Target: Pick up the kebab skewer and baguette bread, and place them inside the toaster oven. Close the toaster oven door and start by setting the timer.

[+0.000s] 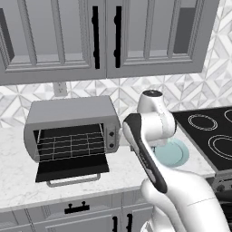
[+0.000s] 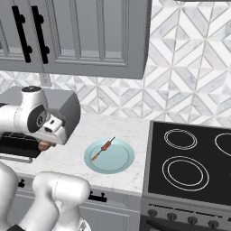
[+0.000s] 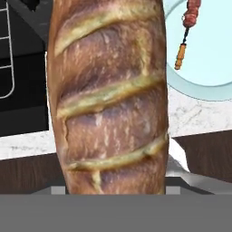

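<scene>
Baguette bread [image 3: 108, 99] lengthwise between the gripper's [image 2: 44, 145] fingers

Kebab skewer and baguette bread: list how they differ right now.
The baguette bread is thick, golden-brown and slashed, held in the gripper; the kebab skewer is a thin stick with red and orange chunks, lying on the pale blue plate. Neither is in the toaster oven yet.

left base view: behind my arm, facing the toaster oven [image 1: 72, 131].
right base view: facing the plate [image 2: 109, 156], shared.
hand view: close on the baguette bread [image 3: 108, 97].
</scene>
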